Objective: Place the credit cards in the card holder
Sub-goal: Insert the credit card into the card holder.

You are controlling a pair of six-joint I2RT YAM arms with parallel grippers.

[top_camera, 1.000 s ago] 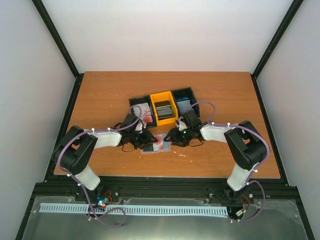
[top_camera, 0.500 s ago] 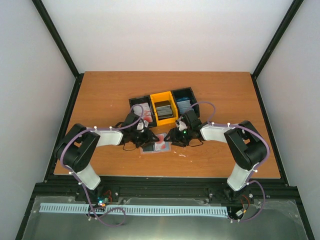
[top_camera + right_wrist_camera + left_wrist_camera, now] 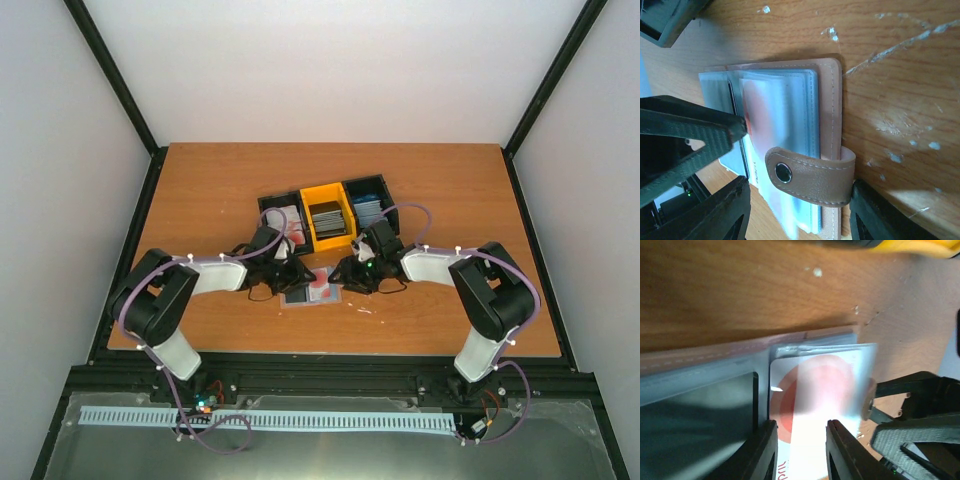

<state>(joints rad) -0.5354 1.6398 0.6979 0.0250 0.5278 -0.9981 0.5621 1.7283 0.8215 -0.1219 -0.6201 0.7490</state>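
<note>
Left arm (image 3: 160, 300): base at near left, elbow folded up and out to the left, forearm reaching right toward the middle. Right arm (image 3: 488, 290): mirror pose, elbow up at near right, forearm reaching left. Both wrists pitched down and held low.

Left gripper (image 3: 298, 272) and right gripper (image 3: 344, 272) face each other, tips near but apart. Left fingers (image 3: 765, 455) narrowly parted, tips pointing down. Right fingers (image 3: 880, 215) set wide apart; cannot tell whether they clamp. Each wrist view catches part of the opposite gripper at its edge.
</note>
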